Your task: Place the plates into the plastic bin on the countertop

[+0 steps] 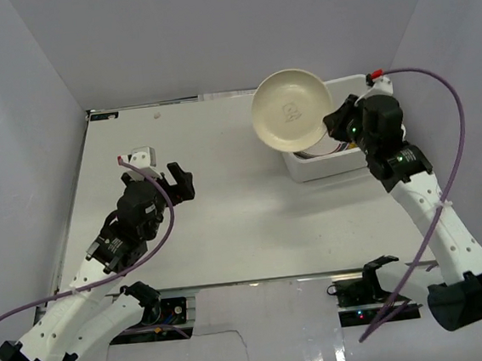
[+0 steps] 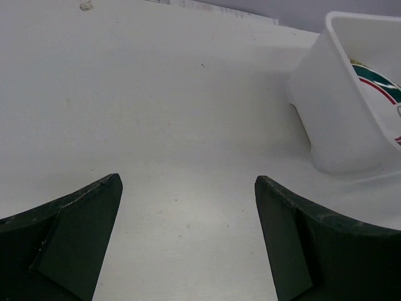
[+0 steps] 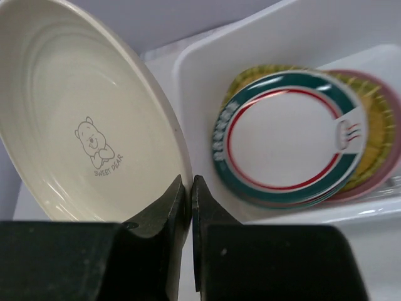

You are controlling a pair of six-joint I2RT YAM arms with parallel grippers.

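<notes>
My right gripper is shut on the rim of a cream plate with a small bear print. It holds the plate tilted above the left part of the white plastic bin; the plate also shows in the top view. A stack of plates lies in the bin, with the green-rimmed white plate on top, a yellow one and a pink one under it. My left gripper is open and empty over the bare countertop, left of the bin.
Pale walls stand around the countertop on the left, back and right. The bin stands at the back right, near the right wall.
</notes>
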